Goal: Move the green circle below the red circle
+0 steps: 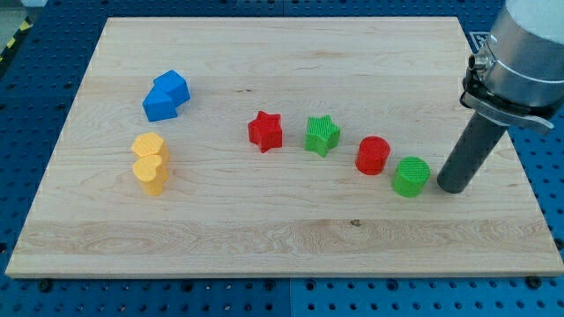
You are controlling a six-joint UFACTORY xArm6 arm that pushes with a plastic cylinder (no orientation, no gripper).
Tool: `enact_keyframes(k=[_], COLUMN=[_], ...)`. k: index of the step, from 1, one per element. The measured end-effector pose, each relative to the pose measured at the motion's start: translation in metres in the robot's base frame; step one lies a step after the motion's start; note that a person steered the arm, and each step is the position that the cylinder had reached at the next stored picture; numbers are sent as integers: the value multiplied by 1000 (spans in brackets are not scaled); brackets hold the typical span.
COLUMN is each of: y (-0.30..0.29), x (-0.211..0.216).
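My tip, a bare rod clamping nothing, stands just right of the green circle; I advise pushing leftward, staying below the red circle.

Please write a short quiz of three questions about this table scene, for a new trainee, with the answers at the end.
1. True or false: my tip is on the view's right of the green circle.
2. Which block lies nearest the red circle? A) blue block B) green circle C) yellow block
3. Fill in: between the red star and the red circle stands the green ____.

Key:
1. True; it sits close beside the green circle.
2. B.
3. star.
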State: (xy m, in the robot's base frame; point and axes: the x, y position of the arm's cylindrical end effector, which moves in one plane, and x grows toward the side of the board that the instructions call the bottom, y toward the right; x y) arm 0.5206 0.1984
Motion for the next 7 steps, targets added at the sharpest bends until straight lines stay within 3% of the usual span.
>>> enact_keyframes(k=[4, 7], y=[-1, -40], x=[10, 0])
